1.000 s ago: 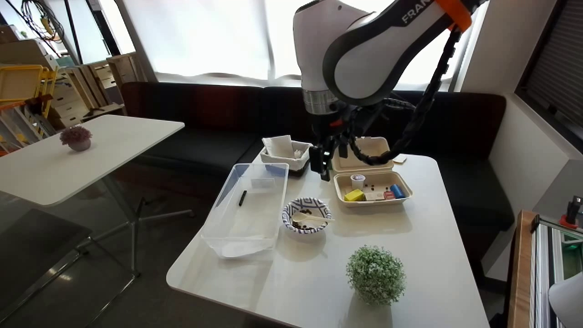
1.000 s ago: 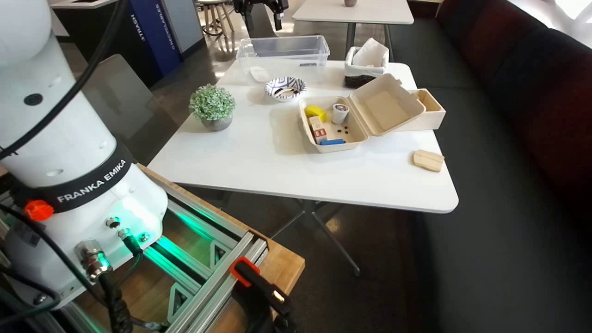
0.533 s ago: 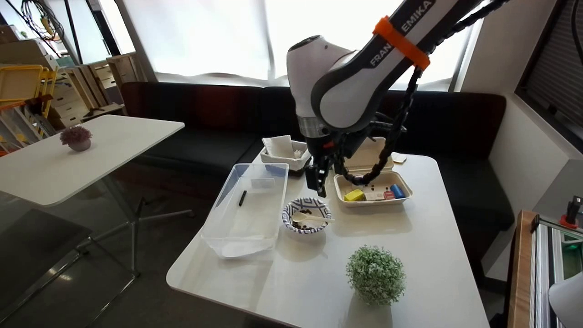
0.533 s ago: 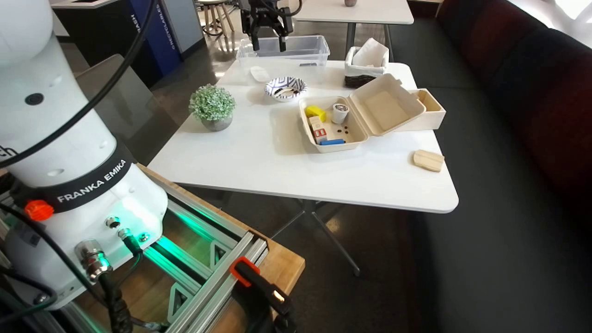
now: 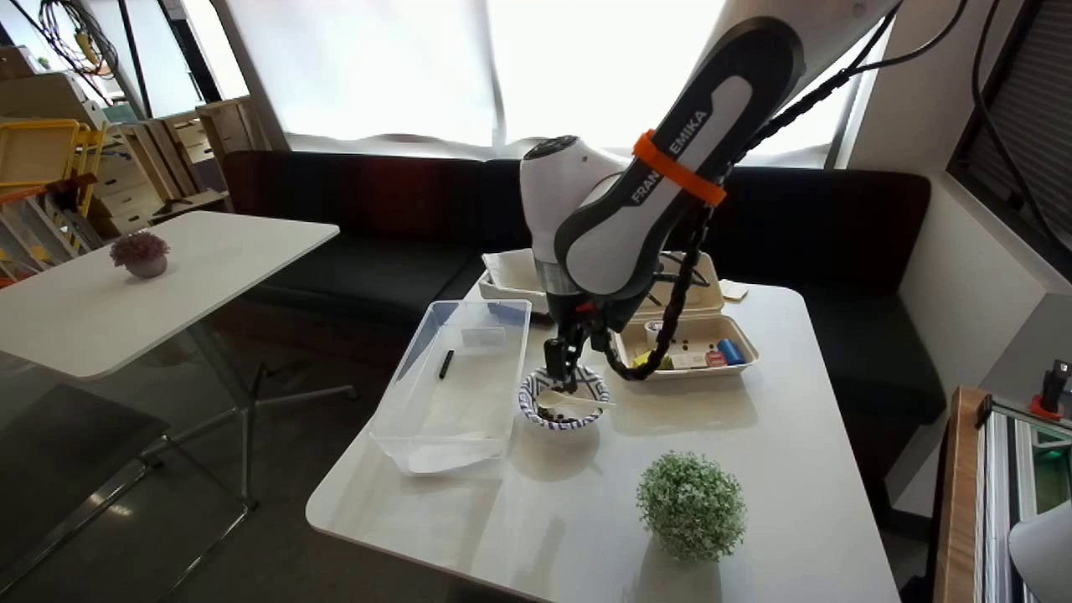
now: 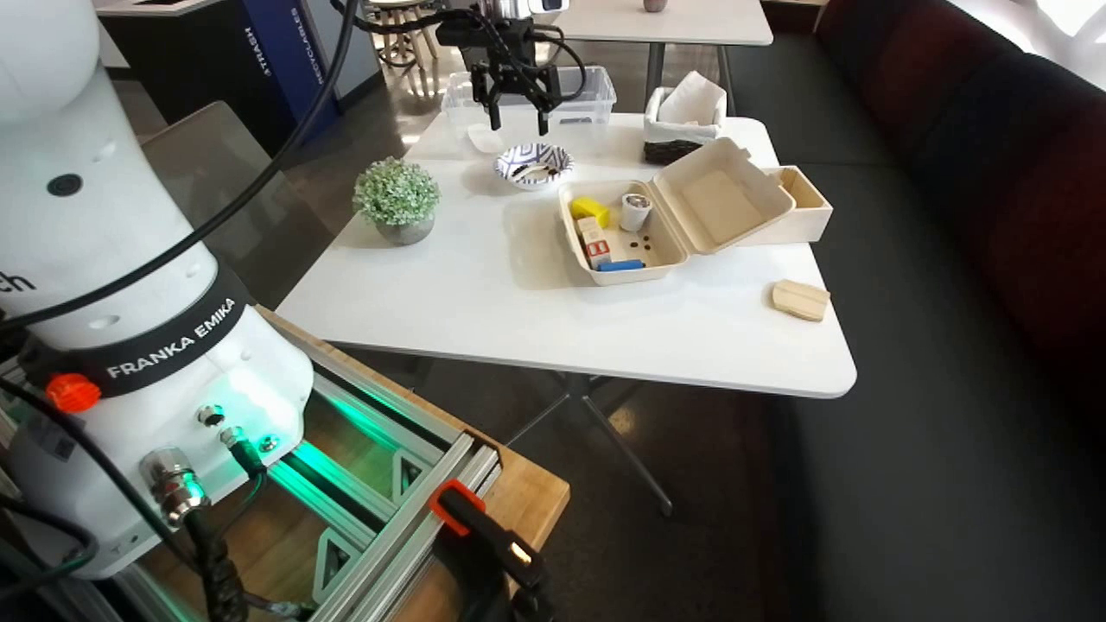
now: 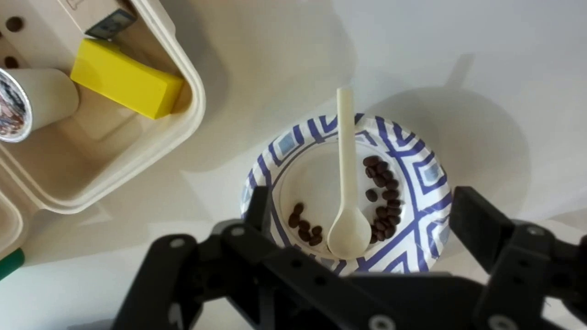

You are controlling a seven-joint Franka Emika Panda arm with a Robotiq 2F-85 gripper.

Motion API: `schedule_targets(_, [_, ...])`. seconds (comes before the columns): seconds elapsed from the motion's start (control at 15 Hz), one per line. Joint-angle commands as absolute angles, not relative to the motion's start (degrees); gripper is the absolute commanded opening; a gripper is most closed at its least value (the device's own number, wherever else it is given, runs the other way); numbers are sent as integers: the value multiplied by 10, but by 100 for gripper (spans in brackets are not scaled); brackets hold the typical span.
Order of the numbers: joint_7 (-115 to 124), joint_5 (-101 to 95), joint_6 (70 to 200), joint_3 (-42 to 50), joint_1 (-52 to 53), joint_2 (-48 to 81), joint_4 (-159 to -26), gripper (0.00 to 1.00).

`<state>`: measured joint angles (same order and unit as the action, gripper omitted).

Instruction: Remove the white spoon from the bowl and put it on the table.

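Looking down in the wrist view, I see the white spoon (image 7: 347, 178) in the bowl (image 7: 429, 172). Its long line runs almost straight up and down, with the round end low and the handle pointing up. The tip of the handle pokes out past the rim. The black gripper (image 7: 360, 201) has its two fingers (image 7: 259, 208) spread wide, and the spoon shows between them, running crossways to the line from finger to finger. Brown beans (image 7: 390, 195) lie in the bowl on both sides of the round end. Up on the left, a beige box (image 7: 195, 87) holds a yellow block (image 7: 124, 80) and a small white cup (image 7: 52, 94).

In an exterior view, the gripper hangs over the counter (image 5: 787, 444), close to the bowl. The spoon's round end is on the side by a clear tub (image 5: 427, 410), and its handle points away from the tub and over the rim. A thin black stick (image 5: 446, 364) lies in the tub.

In an exterior view, a bushy green plant (image 6: 397, 194) sits near the bowl, and a flat tan piece (image 6: 800, 300) lies by the counter's edge. The gripper's fingers hang higher than the bowl, with a big gap between them. The spoon is so small here that I cannot tell which way it points.
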<state>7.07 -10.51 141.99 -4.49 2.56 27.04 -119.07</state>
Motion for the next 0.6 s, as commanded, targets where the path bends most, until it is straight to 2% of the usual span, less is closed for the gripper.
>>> schedule_targets(0.0, [47, -90, 1441, -34, 39, 322, -1152, 100])
schedule_targets(0.33, [40, -90, 1467, -30, 43, 361, -1126, 98])
schedule_targets(0.47, [36, -91, 1475, -29, 44, 374, -1119, 88])
schedule_targets(0.53, [38, -95, 1481, -25, 47, 381, -1116, 80])
